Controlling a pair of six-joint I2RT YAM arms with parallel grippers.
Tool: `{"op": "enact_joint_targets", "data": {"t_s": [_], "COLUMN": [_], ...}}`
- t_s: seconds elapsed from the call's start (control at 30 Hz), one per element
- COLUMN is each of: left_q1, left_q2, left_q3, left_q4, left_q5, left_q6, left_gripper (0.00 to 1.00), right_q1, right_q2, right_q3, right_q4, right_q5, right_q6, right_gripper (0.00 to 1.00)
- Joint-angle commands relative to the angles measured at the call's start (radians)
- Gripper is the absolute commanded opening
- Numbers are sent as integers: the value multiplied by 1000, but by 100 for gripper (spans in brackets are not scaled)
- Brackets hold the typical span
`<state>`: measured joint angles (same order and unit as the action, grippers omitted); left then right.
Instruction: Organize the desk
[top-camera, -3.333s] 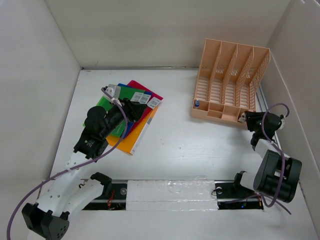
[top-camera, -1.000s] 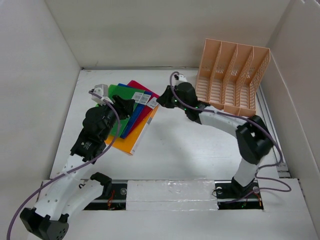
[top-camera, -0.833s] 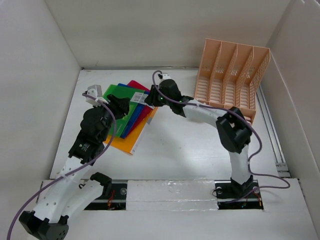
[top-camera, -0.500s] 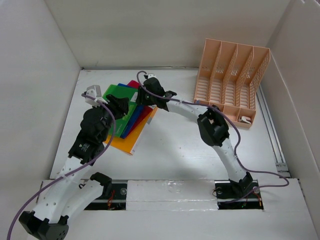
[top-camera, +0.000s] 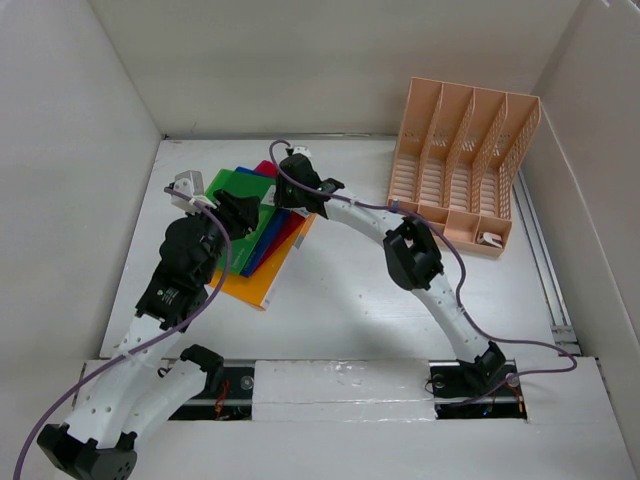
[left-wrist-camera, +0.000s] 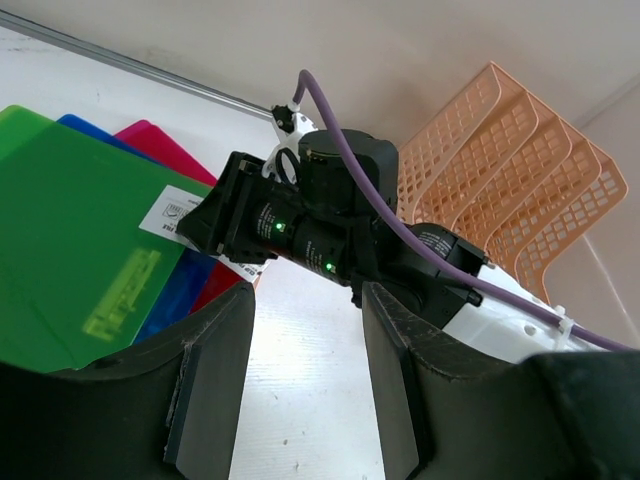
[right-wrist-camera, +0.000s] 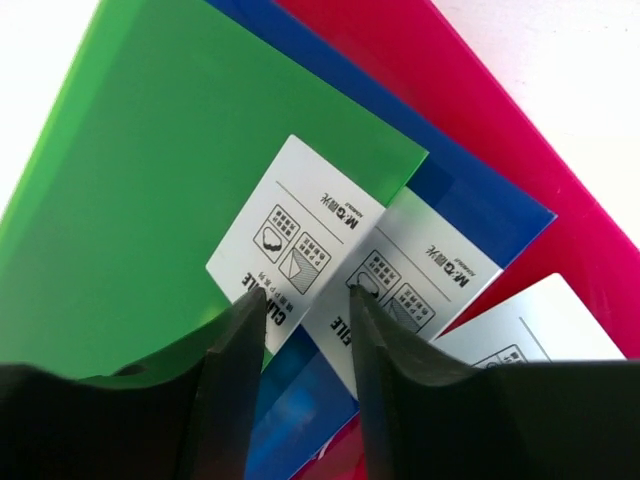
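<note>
The desk (top-camera: 350, 290) is a white tabletop walled by white panels. A fan of flat folders lies at its left: green (top-camera: 232, 184) on top, then blue (top-camera: 262, 243), red (top-camera: 291, 226) and orange (top-camera: 256, 285). My right gripper (top-camera: 284, 196) reaches across and hovers open over the white labels of the green folder (right-wrist-camera: 170, 170) and blue folder (right-wrist-camera: 470, 215); in its wrist view the gripper (right-wrist-camera: 305, 300) is empty. My left gripper (top-camera: 243, 210) is open and empty high above the fan's left side. In the left wrist view my left gripper (left-wrist-camera: 308, 300) faces the right wrist.
A peach slotted file rack (top-camera: 460, 150) stands at the back right, also showing in the left wrist view (left-wrist-camera: 520, 150). A small white item (top-camera: 488, 240) lies in its front tray. White walls close the left, back and right sides.
My right arm has swung from beside the rack across the desk to the folders, its gripper now over the labels. My left gripper drew back a little to the left, then held still.
</note>
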<state>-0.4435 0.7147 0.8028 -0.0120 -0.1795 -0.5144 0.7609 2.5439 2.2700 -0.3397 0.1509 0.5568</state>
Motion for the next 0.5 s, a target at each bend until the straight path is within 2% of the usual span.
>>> {"op": "enact_joint_targets", "data": {"t_s": [0.0,0.17,0.33,0.43,0.47], "left_q1": [0,0,0,0,0], "left_q2": [-20,-14,-18,-21,-26], "left_q3": [33,36,33,35,33], "left_q4": [44,41,46,46,46], "left_q5": [20,23,11,26,23], "left_q6": [16,19,22,24,24], "left_gripper": [43,43,43,43,43], "right_q1": [9,9,9,9,9], "right_q2": [32,45,-19,-107,-140], "right_q3": [31,34,-72,-186,-231], "right_q4": [-61,-73,-9,69,146], "right_q5": [35,33,42,56,56], "right_q6": [11,15,43,74,81], "right_gripper": [41,28,2,0,0]}}
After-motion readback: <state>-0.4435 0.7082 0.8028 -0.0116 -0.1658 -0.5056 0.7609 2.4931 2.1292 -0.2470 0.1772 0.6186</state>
